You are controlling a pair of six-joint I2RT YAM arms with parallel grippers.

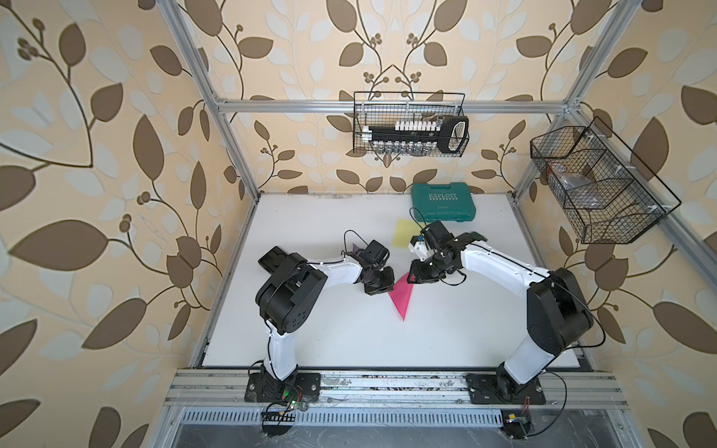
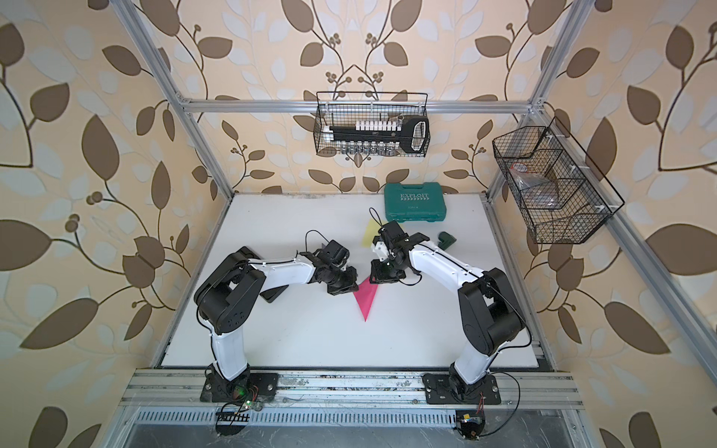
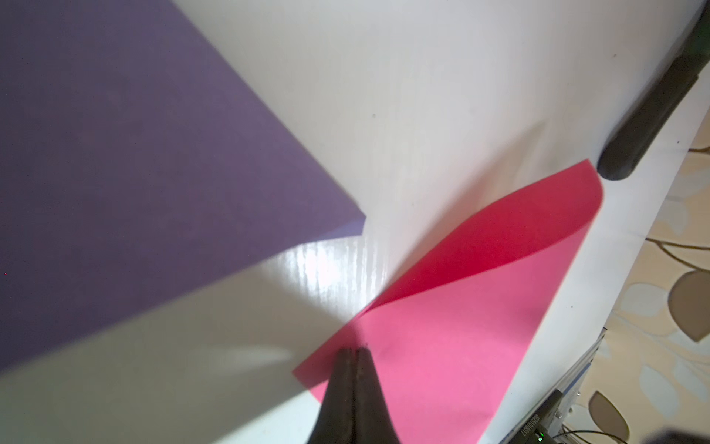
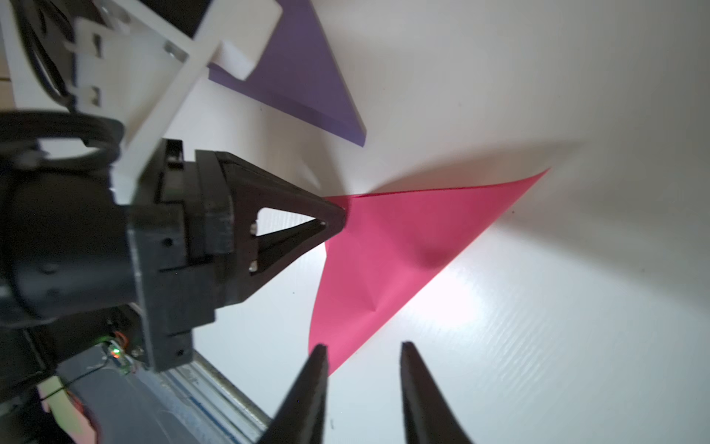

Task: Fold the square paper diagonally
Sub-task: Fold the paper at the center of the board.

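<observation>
Pink paper [image 1: 401, 296] sits mid bench [image 1: 329, 341], already doubled into a triangle, but the top flap's puffed up, so no sharp crease yet imo. Left hand [image 3: 355, 351] is clenched, tips on one corner. Right hand [image 4: 363, 348] is released, empty, just beside the paper's edge.

Leaf-patterned wallpaper [image 1: 116, 155], aluminium frame [image 1: 310, 104], white tabletop [image 1: 329, 341], hanging wire baskets [image 1: 605, 227]

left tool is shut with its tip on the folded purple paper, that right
Not quite: the left tool is shut, but its tip rests on the folded pink paper, not the purple paper, which lies apart. The left wrist view shows this.
</observation>
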